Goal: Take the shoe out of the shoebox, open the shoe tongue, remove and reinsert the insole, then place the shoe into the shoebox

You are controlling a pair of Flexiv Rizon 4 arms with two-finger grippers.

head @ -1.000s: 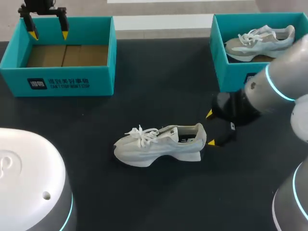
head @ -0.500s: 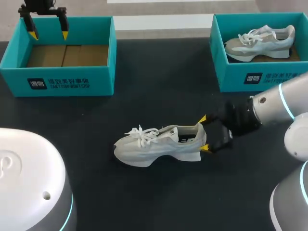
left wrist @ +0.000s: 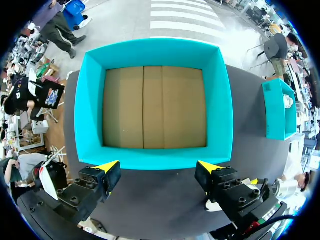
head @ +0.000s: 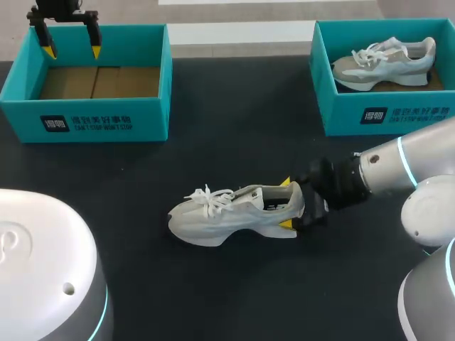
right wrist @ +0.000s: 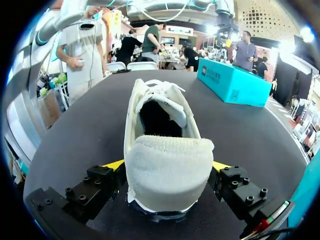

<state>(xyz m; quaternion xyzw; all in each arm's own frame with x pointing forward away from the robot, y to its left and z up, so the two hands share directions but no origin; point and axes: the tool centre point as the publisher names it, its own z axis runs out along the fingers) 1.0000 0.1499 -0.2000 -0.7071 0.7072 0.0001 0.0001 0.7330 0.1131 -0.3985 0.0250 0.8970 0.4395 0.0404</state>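
A white lace-up shoe lies on its sole in the middle of the black table, toe toward my left. My right gripper is open, with its yellow tips on either side of the heel. In the right wrist view the heel of the shoe fills the gap of the right gripper, and the dark opening and laces lie ahead. My left gripper hangs open over the back of the empty teal shoebox. The left wrist view looks down past the left gripper into that box.
A second teal shoebox at the back right holds another pale shoe. From the left wrist this box shows off to the side. The empty box stands beyond the shoe's toe in the right wrist view.
My right gripper has moved left along the table until its open fingers straddle the shoe's heel. The shoe and my left arm have stayed put.
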